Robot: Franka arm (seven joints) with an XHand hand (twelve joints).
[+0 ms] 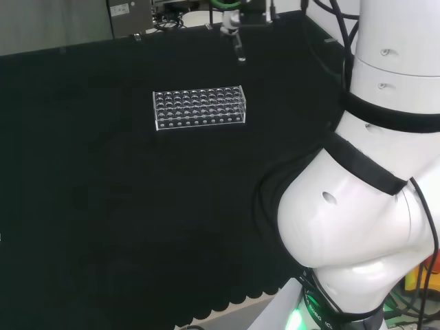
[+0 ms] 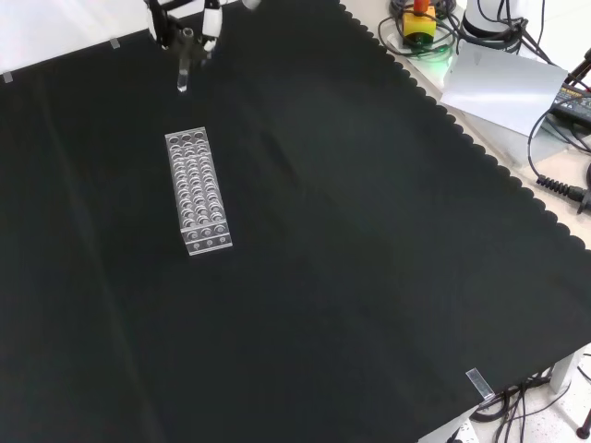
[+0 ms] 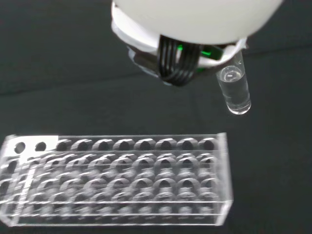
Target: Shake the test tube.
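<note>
A clear glass test tube (image 2: 183,70) hangs upright in the air beyond the far end of a clear plastic rack (image 2: 197,190). The hand (image 2: 211,20) comes in from the top edge of the front view, its fingers pinching the tube's upper part. In the head view the hand (image 1: 230,19) and the test tube (image 1: 238,49) are above and behind the rack (image 1: 199,108). The wrist view shows the tube's rounded bottom (image 3: 235,90), with a little clear liquid inside, above the rack (image 3: 117,180), whose holes look empty.
The arm's white links (image 1: 357,206) take up the right of the head view. Past the cloth's scalloped edge (image 2: 480,138) lie a yellow and red button box (image 2: 417,20), a grey sheet (image 2: 503,88) and cables (image 2: 554,180).
</note>
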